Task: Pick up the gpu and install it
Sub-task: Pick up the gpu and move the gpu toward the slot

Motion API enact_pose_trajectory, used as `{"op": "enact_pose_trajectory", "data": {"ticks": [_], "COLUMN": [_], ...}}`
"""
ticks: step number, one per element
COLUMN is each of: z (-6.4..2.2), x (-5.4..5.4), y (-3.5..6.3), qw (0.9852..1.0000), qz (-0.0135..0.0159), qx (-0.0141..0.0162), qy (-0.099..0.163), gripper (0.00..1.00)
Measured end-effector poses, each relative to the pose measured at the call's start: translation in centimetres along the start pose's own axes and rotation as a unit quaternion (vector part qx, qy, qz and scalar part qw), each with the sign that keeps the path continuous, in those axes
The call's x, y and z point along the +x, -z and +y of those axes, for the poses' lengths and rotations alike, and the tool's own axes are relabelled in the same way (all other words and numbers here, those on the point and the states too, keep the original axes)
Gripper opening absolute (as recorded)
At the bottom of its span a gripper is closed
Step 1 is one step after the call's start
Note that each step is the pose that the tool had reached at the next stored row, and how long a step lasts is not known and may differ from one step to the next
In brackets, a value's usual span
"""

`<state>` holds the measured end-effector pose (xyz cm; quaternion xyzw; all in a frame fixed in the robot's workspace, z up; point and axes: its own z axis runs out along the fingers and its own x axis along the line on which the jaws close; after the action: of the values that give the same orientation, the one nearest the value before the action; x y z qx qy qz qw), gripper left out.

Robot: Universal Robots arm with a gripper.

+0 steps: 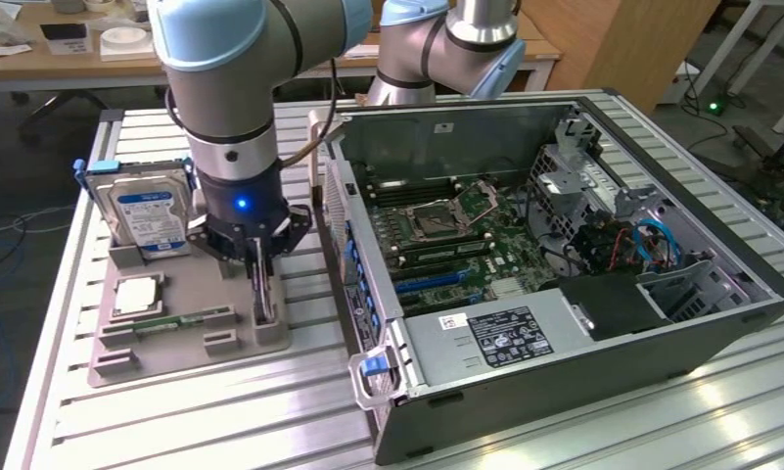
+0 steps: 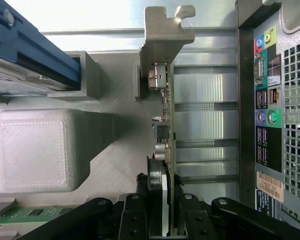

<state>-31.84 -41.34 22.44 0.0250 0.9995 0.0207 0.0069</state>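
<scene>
The gpu [image 1: 263, 299] stands on its long edge in the grey holder tray [image 1: 169, 357], on the exterior view's left of the open computer case [image 1: 705, 323]. My gripper [image 1: 258, 274] comes straight down onto it. In the wrist view the gpu [image 2: 166, 100] shows edge-on: brownish-green board, small components, and a pale metal bracket [image 2: 167, 30] at its far end. The gripper [image 2: 161, 187] is opening around the gpu, one black finger [image 2: 141, 186] beside each face near the end away from the bracket. The card's lower part is hidden behind the fingers.
The tray also holds a silver hard drive with a blue label [image 1: 150, 217], a processor [image 1: 137, 294] and a narrow green memory stick [image 1: 176, 321]. The case's rear port panel [image 2: 270, 100] lies close beside the card. Inside the case the motherboard [image 1: 457, 235] is exposed. A second arm's base [image 1: 450, 49] stands behind.
</scene>
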Motion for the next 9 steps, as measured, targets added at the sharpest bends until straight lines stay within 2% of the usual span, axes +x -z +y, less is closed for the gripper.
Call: {"op": "enact_pose_trajectory", "data": {"ticks": [9], "z": [0.06], "x": [0.0], "y": [1.4], "qw": [1.0], "qz": [0.0], "qx": [0.0001], "qy": [0.0], "gripper": [0.28]}}
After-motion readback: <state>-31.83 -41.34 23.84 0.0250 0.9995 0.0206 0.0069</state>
